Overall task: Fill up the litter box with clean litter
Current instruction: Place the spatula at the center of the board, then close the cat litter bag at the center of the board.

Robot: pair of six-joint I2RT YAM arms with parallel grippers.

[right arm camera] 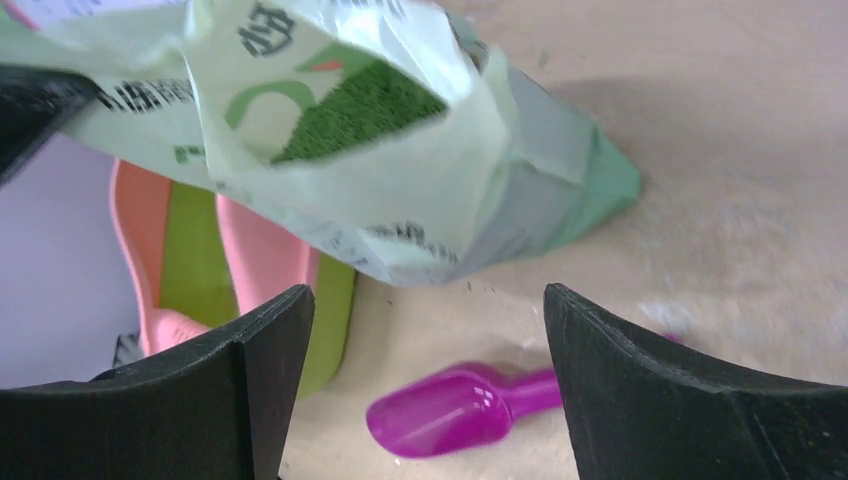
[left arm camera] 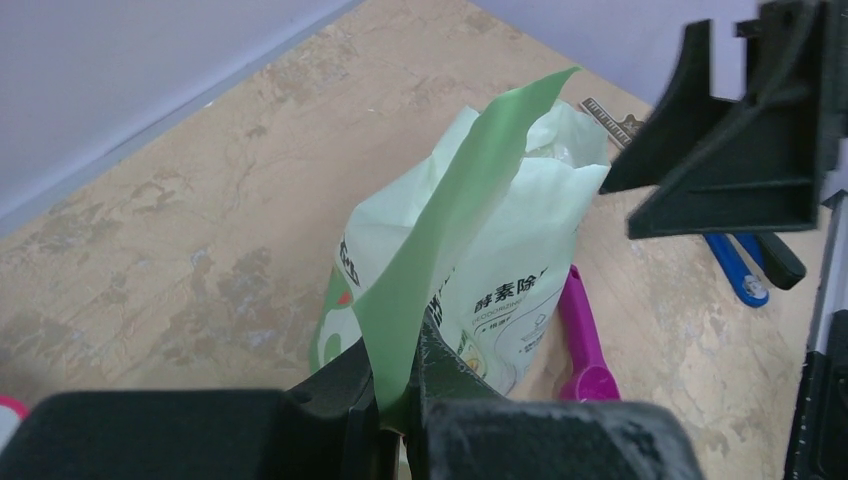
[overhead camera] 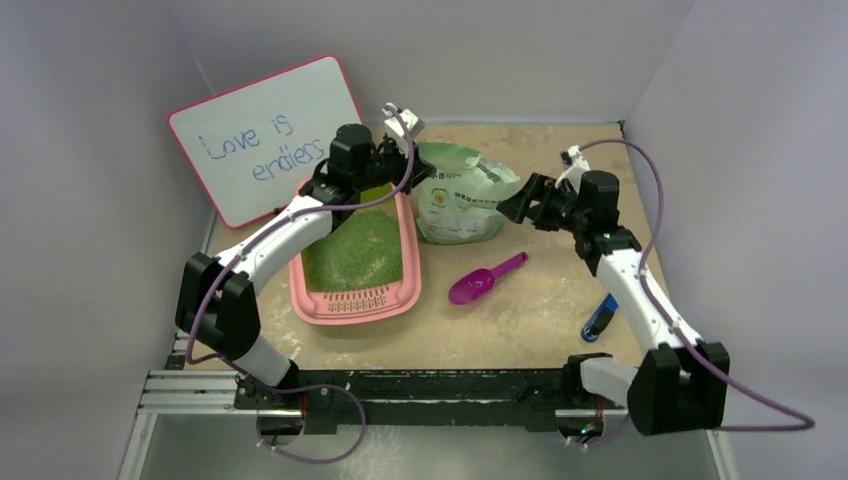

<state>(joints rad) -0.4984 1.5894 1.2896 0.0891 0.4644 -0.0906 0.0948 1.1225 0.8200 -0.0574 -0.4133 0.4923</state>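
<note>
The pink litter box point(overhead camera: 352, 306) lies left of centre, its floor covered with green clean litter point(overhead camera: 356, 250). My left gripper point(overhead camera: 398, 148) is over the box's far end, shut on the top flap of a pale green printed bag point(overhead camera: 461, 195) whose base rests on the table. The wrist view shows the flap point(left arm camera: 470, 210) pinched between the jaws of the left gripper point(left arm camera: 400, 352). My right gripper point(overhead camera: 518, 205) stands open just right of the bag, holding nothing. Its wrist view shows the right gripper point(right arm camera: 425, 330) below the bag's open mouth, with clean litter point(right arm camera: 350, 115) inside, and the litter box point(right arm camera: 262, 255) behind.
A magenta scoop point(overhead camera: 486, 280) lies on the table right of the box, below the bag. A blue object point(overhead camera: 599, 318) lies by the right arm. A whiteboard point(overhead camera: 265, 135) leans on the back left wall. Walls close in on three sides.
</note>
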